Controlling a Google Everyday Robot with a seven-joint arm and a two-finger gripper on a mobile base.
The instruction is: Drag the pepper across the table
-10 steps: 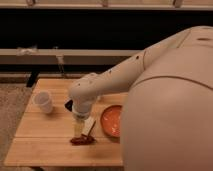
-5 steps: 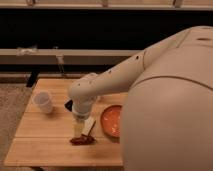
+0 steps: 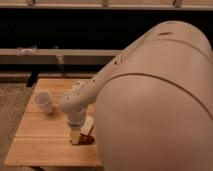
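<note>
The pepper (image 3: 86, 142) is a small dark red thing lying on the wooden table (image 3: 40, 135) near its front edge. Only part of it shows beneath the gripper. My gripper (image 3: 80, 135) points down from the white arm (image 3: 95, 87) and hovers above the pepper, well clear of the table. The right end of the pepper shows just beside my body.
A white cup (image 3: 44, 101) stands upright at the table's left side. My large white body (image 3: 155, 100) covers the right part of the table. A dark wall with a ledge (image 3: 60, 52) runs behind the table. Carpet lies to the left.
My body now covers more of the table's right side and hides the orange plate seen earlier. The gripper and pepper stay at about the same spot near the front edge.
</note>
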